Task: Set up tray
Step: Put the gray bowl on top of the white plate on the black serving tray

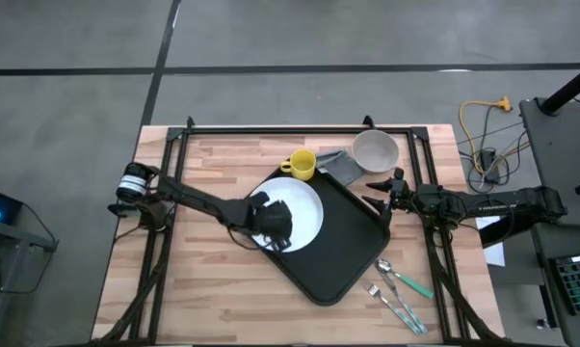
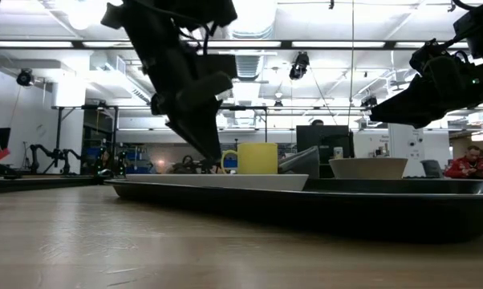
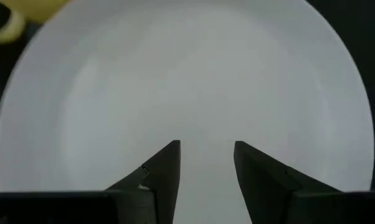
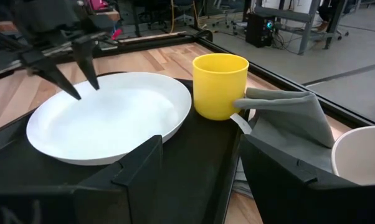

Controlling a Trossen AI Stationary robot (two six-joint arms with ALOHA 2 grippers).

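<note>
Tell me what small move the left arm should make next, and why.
Probably lift the left gripper straight up: its open fingers hold nothing, and the white plate already lies on the tray, so it can go for the yellow mug beside it.

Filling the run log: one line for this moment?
left gripper: open over white plate | plate: on tray | right gripper: open, tray's edge | mug: beside plate

no readable text, no labels, no brands — nothing legible on anything
</note>
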